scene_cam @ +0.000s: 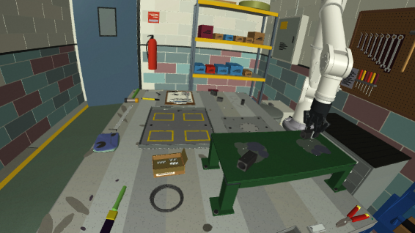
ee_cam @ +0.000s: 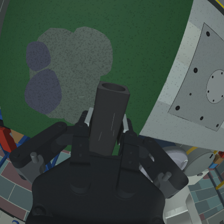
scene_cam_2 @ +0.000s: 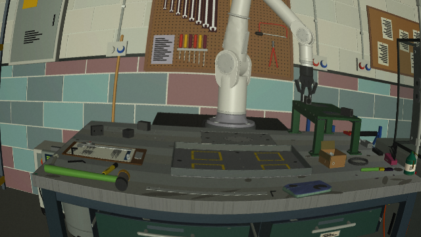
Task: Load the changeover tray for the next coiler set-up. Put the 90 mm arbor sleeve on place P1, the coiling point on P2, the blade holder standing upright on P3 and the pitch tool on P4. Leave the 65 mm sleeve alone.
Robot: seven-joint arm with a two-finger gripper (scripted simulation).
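A dark hollow sleeve lies on its side on the green stand's stained far end, and the wrist camera shows my gripper's fingers clamped on its sides. In the side camera my gripper reaches down onto the stand at its right end. A second dark sleeve lies on its side on a stain near the stand's left end. The grey tray with its yellow-outlined places lies on the bench left of the stand, all places empty. Which sleeve is which size I cannot tell.
Behind the bench a pegboard of spanners and screwdrivers covers the wall beside my arm's base. An open cardboard box and a rubber ring lie between stand and tray. A drilled grey plate sits behind the stand.
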